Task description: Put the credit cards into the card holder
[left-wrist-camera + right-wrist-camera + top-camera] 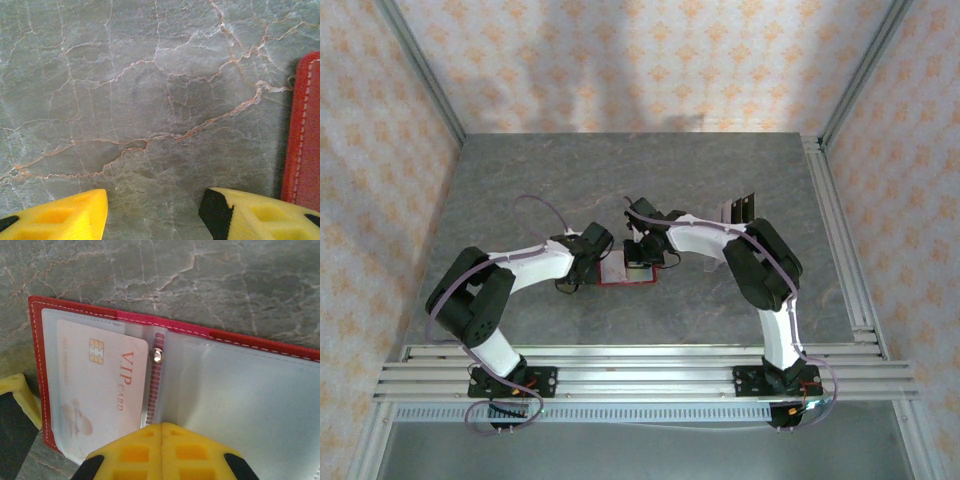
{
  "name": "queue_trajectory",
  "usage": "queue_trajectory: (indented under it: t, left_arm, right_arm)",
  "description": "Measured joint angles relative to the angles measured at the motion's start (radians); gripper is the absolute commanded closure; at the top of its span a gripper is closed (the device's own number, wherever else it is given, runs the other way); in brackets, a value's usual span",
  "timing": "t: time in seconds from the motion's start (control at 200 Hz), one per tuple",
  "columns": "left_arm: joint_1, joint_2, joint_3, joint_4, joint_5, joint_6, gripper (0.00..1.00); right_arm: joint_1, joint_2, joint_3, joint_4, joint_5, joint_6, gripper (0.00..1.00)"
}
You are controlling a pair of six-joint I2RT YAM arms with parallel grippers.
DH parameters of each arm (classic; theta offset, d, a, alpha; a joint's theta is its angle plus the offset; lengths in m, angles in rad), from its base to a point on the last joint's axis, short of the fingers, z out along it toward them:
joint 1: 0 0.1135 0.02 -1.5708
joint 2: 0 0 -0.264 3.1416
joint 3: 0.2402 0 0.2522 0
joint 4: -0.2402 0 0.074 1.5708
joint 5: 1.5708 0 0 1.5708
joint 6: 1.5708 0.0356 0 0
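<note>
The card holder lies open and flat on the table, red-edged with clear pockets, also seen from above. A pale pink credit card printed "VIP CARD" sits in its left pocket. My right gripper is shut, its tips pressed together over the holder's middle fold, beside a small snap stud. My left gripper is open over bare table, just left of the holder's red edge. A dark stack of credit cards lies to the back right.
The grey marbled tabletop runs on behind the holder. Metal rails line the near edge and the right side. One yellow finger of the left gripper rests beside the holder's left edge in the right wrist view.
</note>
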Motion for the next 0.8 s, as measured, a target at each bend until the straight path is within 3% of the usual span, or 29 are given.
queue_trajectory:
  t: [0.801]
  left_arm:
    - [0.000,0.003,-0.002,0.004,0.000,0.000,0.41]
  right_arm:
    - [0.039,0.068,0.101,-0.036,-0.014,-0.002,1.00]
